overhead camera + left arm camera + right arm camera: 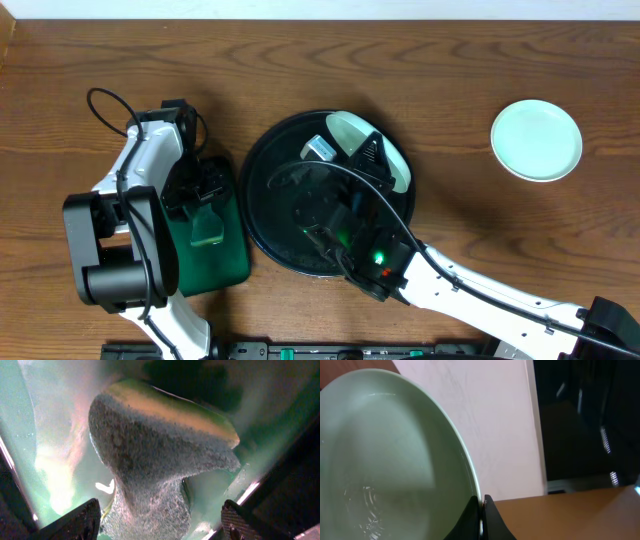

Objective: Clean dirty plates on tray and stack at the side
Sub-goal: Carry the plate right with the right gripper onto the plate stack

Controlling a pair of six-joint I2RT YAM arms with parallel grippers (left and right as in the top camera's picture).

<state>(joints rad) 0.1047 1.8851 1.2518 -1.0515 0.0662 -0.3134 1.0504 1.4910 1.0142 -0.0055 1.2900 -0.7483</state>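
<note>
Now my right claw (481,510) is clamped together on the thin rim of one plate (395,460), and I hold it tilted above the far part of the black tray (265,210). My left claw (160,527) stands wide apart over the sponge (160,455), which lies free in the green tray (225,270) and is not gripped by anything. A second plate (536,140) sits alone on the table (450,80), well apart to the right, and I think the stack should grow there. My biggest worry is the grip, because I pinch only a small piece of the edge. The plate looks glossy, maybe wet, so it could turn between my fingers or slide out during the carry. If it is tilted when it arrives, its edge could hit the second plate and push it away. I cannot see a third plate; possibly my arm hides it.
</note>
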